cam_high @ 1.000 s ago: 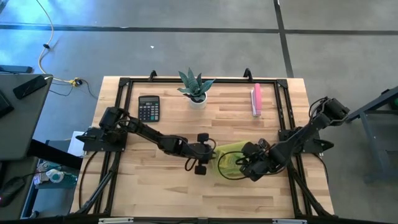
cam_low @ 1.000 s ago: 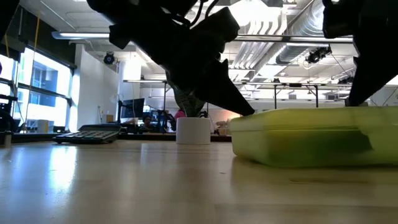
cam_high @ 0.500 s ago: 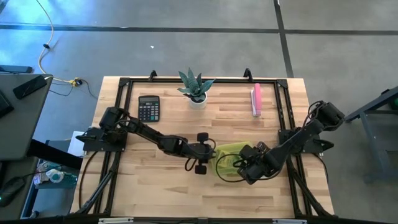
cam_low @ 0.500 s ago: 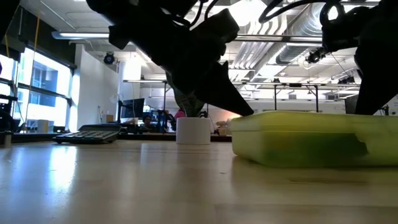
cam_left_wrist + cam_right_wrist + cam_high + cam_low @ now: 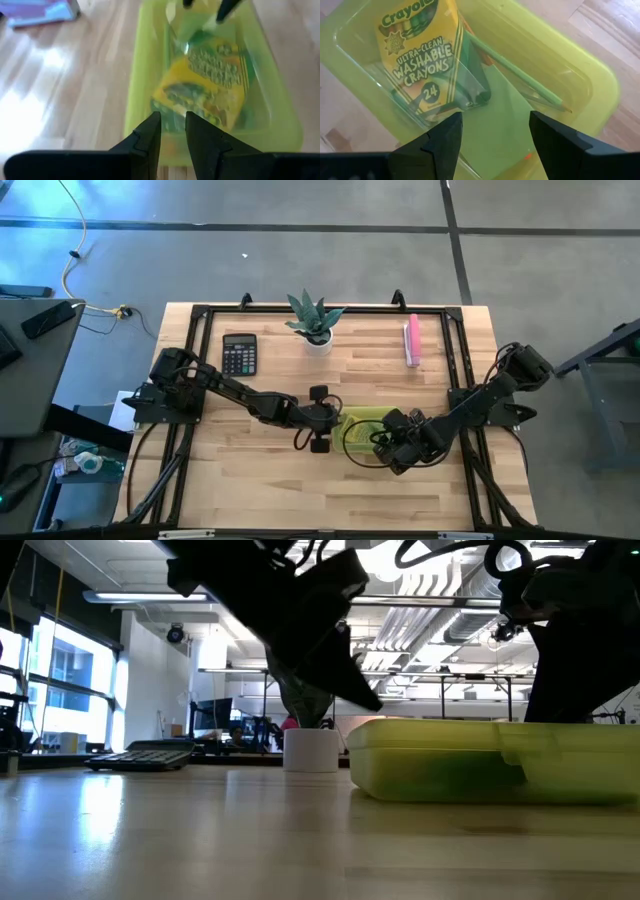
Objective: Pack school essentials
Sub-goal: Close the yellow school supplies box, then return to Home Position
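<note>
High view: the wooden table (image 5: 250,470) carries everything, and both arms meet near its middle over a translucent green box (image 5: 362,435). The left gripper (image 5: 322,418) sits just beside the box's end, its fingers (image 5: 147,142) only a narrow gap apart and holding nothing; from its wrist view the box lies straight ahead of the tips. The right gripper (image 5: 392,448) hangs over the opposite side of the box, pincer spread wide and empty, with the box's inside directly below it. Beyond both grippers, toward the table's far edge, stand a potted plant (image 5: 315,320), a black calculator (image 5: 239,354) and a long pink bar (image 5: 412,340), all well apart from the box. Inside the box, under the right gripper, lies the yellow crayon box (image 5: 422,47), and just beside it a green pencil (image 5: 517,75) lies slanted across the floor of the box.
</note>
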Motion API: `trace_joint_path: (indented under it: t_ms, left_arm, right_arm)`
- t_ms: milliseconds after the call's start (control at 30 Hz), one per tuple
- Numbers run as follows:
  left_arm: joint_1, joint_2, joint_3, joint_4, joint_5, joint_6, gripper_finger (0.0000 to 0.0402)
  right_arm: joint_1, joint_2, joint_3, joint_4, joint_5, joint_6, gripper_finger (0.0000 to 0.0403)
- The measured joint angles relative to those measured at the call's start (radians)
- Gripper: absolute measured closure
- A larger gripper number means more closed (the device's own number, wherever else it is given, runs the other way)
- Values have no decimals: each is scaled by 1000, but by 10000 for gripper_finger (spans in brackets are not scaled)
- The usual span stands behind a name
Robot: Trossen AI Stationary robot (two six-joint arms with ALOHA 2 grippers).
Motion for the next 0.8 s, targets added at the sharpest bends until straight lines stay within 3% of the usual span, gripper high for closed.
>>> trace_joint_path:
  t_ms: [433, 800]
  left_arm:
    - [-8, -2, 0, -51, -3, 0, 321]
    - [-22, -145, 2, -127, 0, 45, 321]
  right_arm:
    - [-7, -44, -4, -6, 27, -63, 179]
    - [-7, -246, -4, -7, 121, -345, 179]
